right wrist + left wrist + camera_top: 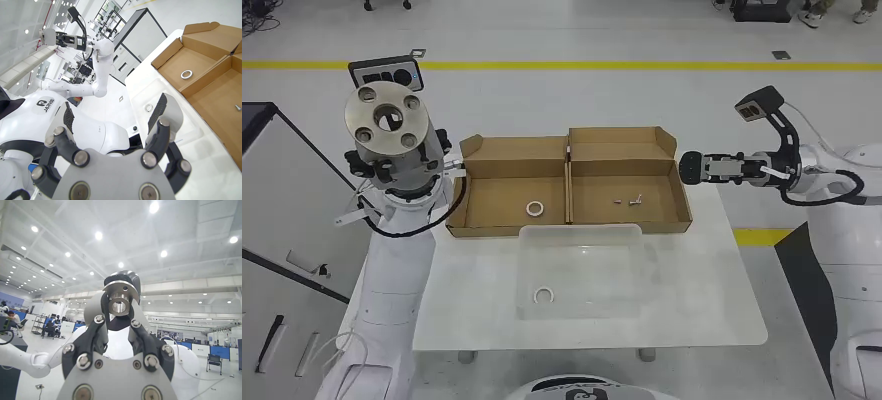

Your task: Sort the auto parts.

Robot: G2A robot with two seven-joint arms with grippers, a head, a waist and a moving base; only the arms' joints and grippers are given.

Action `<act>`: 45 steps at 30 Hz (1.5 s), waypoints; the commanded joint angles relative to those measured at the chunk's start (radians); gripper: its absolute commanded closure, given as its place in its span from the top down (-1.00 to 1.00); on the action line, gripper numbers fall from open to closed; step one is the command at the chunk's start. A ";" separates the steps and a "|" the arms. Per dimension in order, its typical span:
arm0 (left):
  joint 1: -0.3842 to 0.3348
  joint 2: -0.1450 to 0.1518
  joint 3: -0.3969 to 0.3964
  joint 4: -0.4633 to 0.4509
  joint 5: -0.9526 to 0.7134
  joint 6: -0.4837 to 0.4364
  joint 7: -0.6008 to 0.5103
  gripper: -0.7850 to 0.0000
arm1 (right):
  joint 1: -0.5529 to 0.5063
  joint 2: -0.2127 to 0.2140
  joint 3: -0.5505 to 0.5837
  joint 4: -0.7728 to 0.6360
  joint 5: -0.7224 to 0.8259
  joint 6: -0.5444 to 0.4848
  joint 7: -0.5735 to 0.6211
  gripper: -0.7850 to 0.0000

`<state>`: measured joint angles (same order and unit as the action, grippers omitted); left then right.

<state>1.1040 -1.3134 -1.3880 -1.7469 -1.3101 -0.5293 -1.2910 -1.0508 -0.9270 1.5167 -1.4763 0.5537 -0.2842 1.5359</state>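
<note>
My left gripper [118, 313] is shut on the hub of a round metal flange [119, 298], held high off the table's left edge, its drilled face [387, 118] turned up. The right gripper [113, 113] stands open and holds nothing, level with the right end of the cardboard box [679, 200], seen from above as the right gripper [687, 168]. A metal ring [535, 209] lies in the box's left compartment and small bolts [628, 198] in the right one. Another ring [543, 295] lies in the clear plastic bin [580, 235].
The white table [692, 300] carries the box at the back and the bin in front of it. A dark-framed cabinet [272, 200] stands to the left of the table. Bare tabletop lies to the right of the bin.
</note>
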 commanded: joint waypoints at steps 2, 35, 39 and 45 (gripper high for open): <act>0.000 0.000 0.000 0.000 0.000 0.000 0.000 -1.00 | 0.000 0.000 0.000 0.000 0.000 0.000 0.000 1.00; -0.081 0.049 -0.100 0.217 0.960 0.115 0.360 -1.00 | 0.000 0.000 0.000 0.000 0.000 0.000 0.000 1.00; -0.063 0.061 -0.117 0.208 1.092 0.142 0.375 -1.00 | 0.000 0.000 0.000 0.000 0.000 0.000 0.000 1.00; -0.042 0.082 -0.138 0.185 1.319 0.196 0.381 -1.00 | 0.000 0.000 0.000 0.000 0.000 0.000 0.000 1.00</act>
<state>1.0599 -1.2353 -1.5233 -1.5573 -0.0439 -0.3426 -0.9081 -1.0508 -0.9270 1.5167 -1.4763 0.5537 -0.2842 1.5359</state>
